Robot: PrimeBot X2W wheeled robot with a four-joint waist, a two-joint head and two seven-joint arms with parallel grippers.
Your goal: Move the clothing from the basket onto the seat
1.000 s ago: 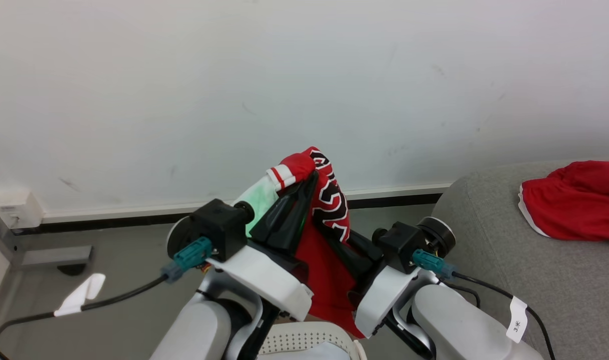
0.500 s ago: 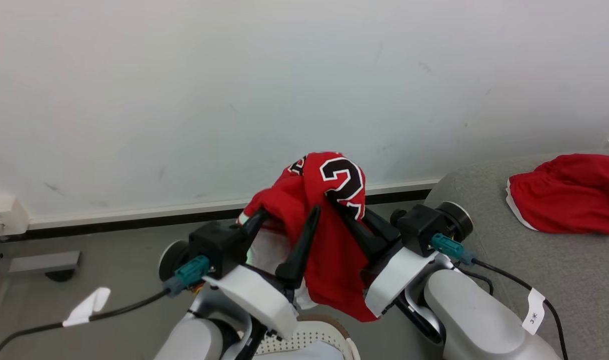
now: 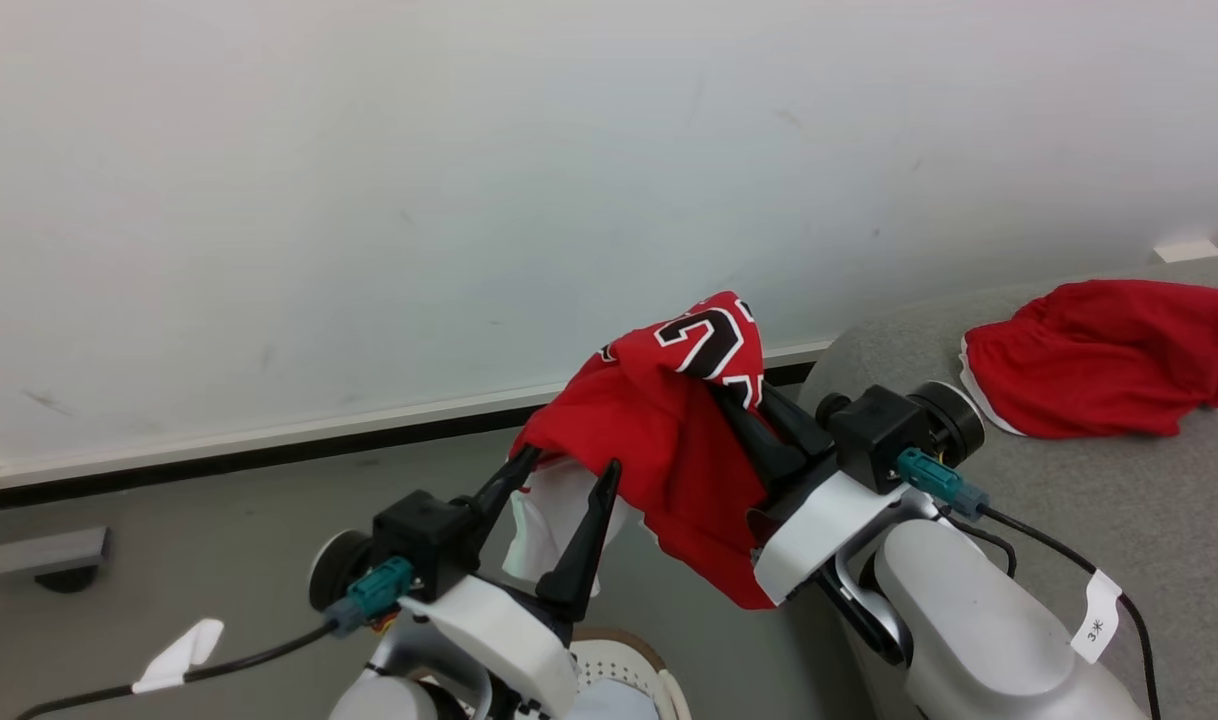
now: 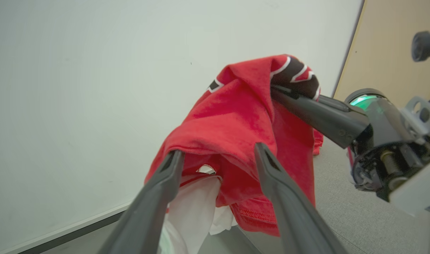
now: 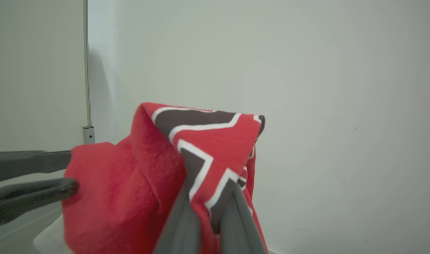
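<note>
The right tool [image 3: 744, 415] is clamping the red jersey [image 3: 659, 430] aloft, short of the seat [image 3: 1069, 500]; the left tool [image 3: 569, 462] is standing apart, cloth draping over its fingers [image 3: 589, 520]; swinging across, the hem is risking a snag there, tugging the jersey loose onto the floor [image 3: 219, 530].

Light-grey seat [image 3: 1149, 500], 1 crumpled red white-trimmed garment [image 3: 1094, 357] on top of it.

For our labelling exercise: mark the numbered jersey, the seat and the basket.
numbered jersey [image 3: 659, 420], head view, red front fabric.
seat [image 3: 1169, 500], head view, bare grey cushion.
basket [image 3: 624, 668], head view, perforated white wall.
</note>
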